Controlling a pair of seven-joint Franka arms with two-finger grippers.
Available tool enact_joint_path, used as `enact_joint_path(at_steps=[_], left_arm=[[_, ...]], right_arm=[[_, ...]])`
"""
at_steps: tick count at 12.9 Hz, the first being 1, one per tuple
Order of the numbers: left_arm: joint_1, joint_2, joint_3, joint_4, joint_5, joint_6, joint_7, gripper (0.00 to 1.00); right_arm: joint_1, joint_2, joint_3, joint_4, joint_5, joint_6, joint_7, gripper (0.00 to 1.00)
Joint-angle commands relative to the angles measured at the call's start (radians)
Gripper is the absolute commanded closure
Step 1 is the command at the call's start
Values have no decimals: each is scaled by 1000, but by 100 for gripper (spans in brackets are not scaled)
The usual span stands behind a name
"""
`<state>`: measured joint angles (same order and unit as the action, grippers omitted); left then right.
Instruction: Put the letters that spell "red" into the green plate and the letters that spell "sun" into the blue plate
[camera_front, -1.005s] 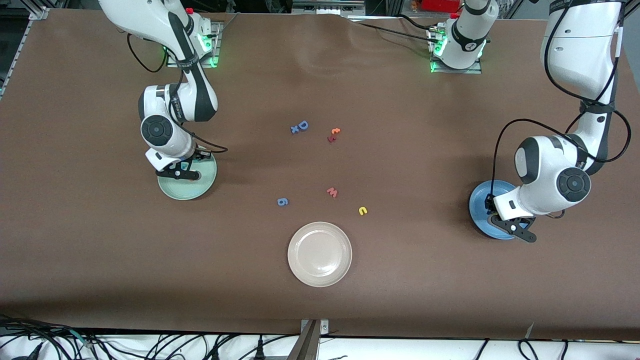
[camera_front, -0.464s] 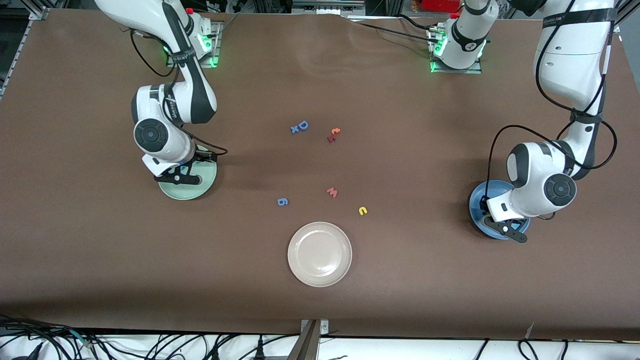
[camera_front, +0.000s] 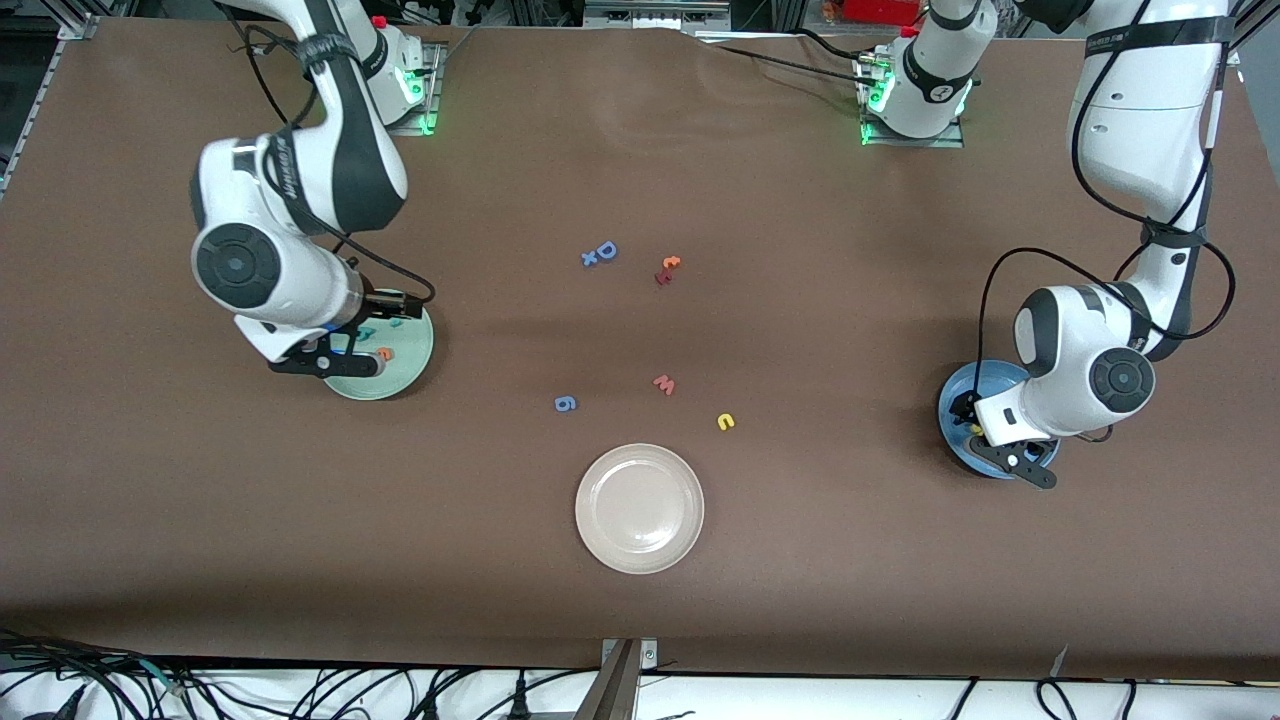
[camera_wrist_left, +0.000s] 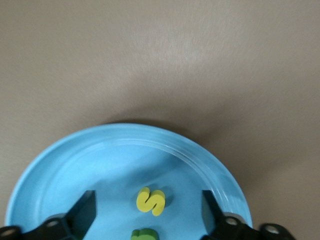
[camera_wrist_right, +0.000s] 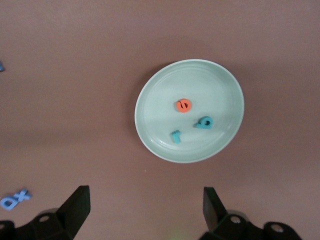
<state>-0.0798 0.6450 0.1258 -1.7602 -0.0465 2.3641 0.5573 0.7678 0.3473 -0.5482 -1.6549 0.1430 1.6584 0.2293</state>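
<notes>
While both claws hang open, right claw (camera_wrist_right: 141, 210) over the green plate (camera_wrist_right: 225, 85) holding orange "e" (camera_wrist_right: 183, 105), teal "d" (camera_wrist_right: 204, 122), teal "r" (camera_wrist_right: 175, 136), left claw (camera_wrist_left: 149, 212) low over the blue plate (camera_wrist_left: 60, 165) with yellow "s" (camera_wrist_left: 150, 201), green letter (camera_wrist_left: 144, 234), yellow "n" (camera_front: 726, 422) on the table (camera_front: 800, 560).

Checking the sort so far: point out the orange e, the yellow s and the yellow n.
orange e (camera_wrist_right: 183, 105), right wrist view, middle of the letter.
yellow s (camera_wrist_left: 150, 201), left wrist view, centre of its curve.
yellow n (camera_front: 726, 422), front view, middle of the letter.
</notes>
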Motion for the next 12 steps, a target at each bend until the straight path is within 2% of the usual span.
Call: enact_joint_path(at_steps=[1, 2, 4, 5, 7, 8, 10, 12], left_arm=[[-24, -85, -12, 1, 4, -69, -19, 1], [-61, -97, -12, 4, 2, -69, -37, 1], [-132, -102, -12, 13, -68, -71, -207, 1], [-171, -100, -12, 15, -97, -71, -306, 1], [-260, -91, -12, 40, -125, -69, -580, 1], [-302, -78, -12, 60, -125, -69, -714, 1], [-365, -53, -11, 103, -125, -68, -928, 2], [-399, -22, -9, 157, -128, -69, -1179, 10]], right_arm=[[1, 9, -64, 180, 18, -177, -22, 0], [5, 3, -76, 237, 15, -207, -19, 0], [-46, -65, -46, 277, 9, -216, -19, 0], [-114, -109, 32, 276, -6, -207, -16, 0], [-351, -163, 250, 274, -54, -181, -22, 0], [-449, -174, 314, 273, -51, -190, -31, 0], [-559, -238, 373, 203, -74, -193, -193, 0], [-645, -312, 416, 114, -137, -171, -300, 0]])
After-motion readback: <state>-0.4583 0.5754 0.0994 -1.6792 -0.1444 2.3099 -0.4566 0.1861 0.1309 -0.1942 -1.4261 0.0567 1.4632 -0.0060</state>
